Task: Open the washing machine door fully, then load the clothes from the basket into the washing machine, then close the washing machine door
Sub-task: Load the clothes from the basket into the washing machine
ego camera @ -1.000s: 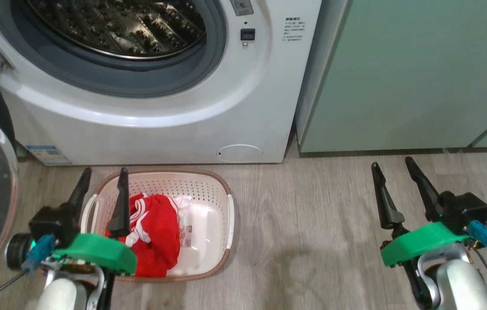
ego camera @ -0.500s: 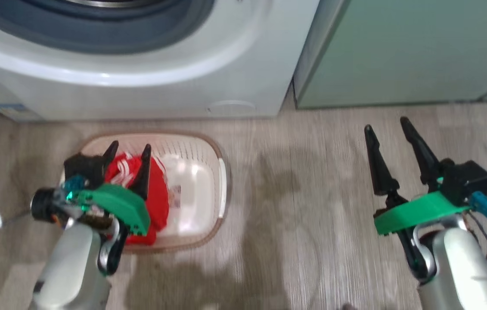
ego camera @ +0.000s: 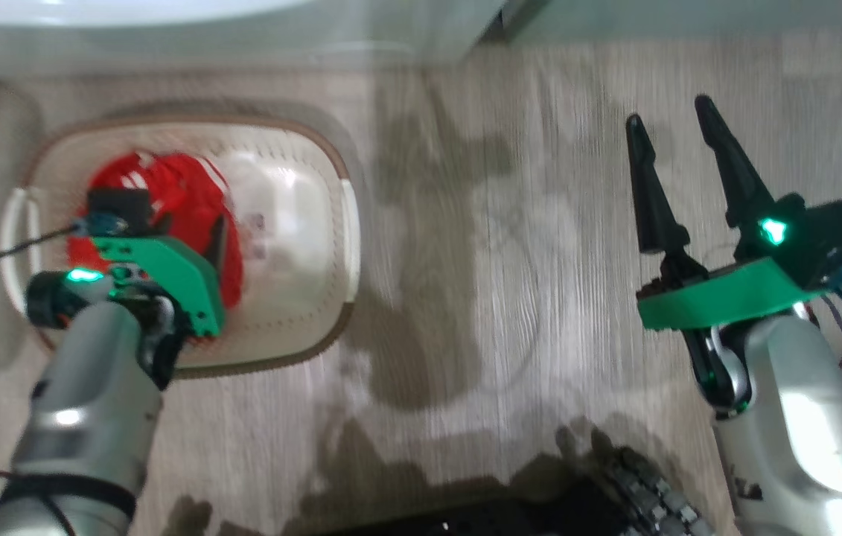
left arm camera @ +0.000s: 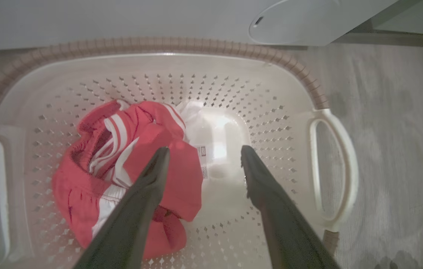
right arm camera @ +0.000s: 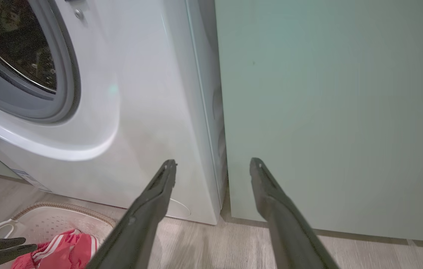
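The cream basket [ego camera: 337, 246] stands on the floor just in front of the washing machine [right arm camera: 140, 93]. The red clothes [ego camera: 182, 186] lie bunched in its left half. My left gripper [left arm camera: 204, 148] points down into the basket [left arm camera: 211, 86], open. One finger is over the clothes [left arm camera: 84, 179], the other over the bare bottom by the label, and nothing is gripped. My right gripper [ego camera: 668, 110] hangs open and empty over the floor to the right. The drum mouth [right arm camera: 9, 45] is uncovered. The washing machine door is out of view.
A pale green cabinet [right arm camera: 327, 112] stands right beside the washer. Wood-look floor [ego camera: 480, 223] lies between the basket and my right arm. My dark base [ego camera: 540, 506] shows at the bottom edge. The washer's round lower cap [left arm camera: 308, 18] is just behind the basket.
The head camera has tipped down, so the washer has slid up out of its view. My left gripper has moved over the basket and turned down toward the clothes. The right gripper stays open.
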Tool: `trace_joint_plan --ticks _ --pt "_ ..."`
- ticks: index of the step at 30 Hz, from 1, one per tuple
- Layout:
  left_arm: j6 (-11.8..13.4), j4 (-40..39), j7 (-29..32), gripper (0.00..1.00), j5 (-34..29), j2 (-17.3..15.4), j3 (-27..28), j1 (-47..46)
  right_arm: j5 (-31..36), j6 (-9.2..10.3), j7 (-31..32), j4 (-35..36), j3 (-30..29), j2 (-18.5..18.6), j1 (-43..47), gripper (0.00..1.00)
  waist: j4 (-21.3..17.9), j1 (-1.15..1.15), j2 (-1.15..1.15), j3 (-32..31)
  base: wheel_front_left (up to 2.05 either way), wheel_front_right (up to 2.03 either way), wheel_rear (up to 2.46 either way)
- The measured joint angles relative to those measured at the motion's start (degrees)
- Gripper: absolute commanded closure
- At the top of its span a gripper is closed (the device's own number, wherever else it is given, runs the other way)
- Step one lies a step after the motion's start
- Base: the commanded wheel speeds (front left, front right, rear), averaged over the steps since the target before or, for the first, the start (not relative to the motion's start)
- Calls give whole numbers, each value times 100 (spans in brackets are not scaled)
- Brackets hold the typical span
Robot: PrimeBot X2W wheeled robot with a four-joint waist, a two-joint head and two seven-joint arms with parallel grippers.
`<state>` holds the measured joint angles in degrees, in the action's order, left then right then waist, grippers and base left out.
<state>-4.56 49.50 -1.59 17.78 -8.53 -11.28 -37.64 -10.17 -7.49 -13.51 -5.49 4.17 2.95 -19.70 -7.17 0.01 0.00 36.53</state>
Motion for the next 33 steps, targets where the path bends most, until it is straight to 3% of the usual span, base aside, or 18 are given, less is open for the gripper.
trace_joint_plan --ticks 15,26,27,28,29,33 --pt "-182 1376 29 0 242 -495 133 -1211 -112 0 -97 48 196 2 -577 0 -445 0 0 1517 0 0 0" --pt "-234 2013 -4 0 343 -687 111 -1759 -145 0 -112 180 322 2 -664 0 -647 -1 0 2050 0 0 0" --pt "-234 2046 1 8 343 -695 98 -1781 -145 -1 -112 181 330 2 -664 0 -654 -1 0 2058 0 0 0" --pt "-234 2060 -1 81 343 -706 81 -1791 -146 0 -112 181 332 2 -664 0 -658 -1 0 2061 0 0 0" --pt "-234 2095 -1 100 342 -719 57 -1800 -152 -1 -112 181 333 2 -664 0 -660 -1 0 2059 0 0 0" --pt "-232 2205 -12 100 342 -736 11 -1803 -152 0 -112 169 336 2 -664 0 -655 -1 0 1999 0 0 0"
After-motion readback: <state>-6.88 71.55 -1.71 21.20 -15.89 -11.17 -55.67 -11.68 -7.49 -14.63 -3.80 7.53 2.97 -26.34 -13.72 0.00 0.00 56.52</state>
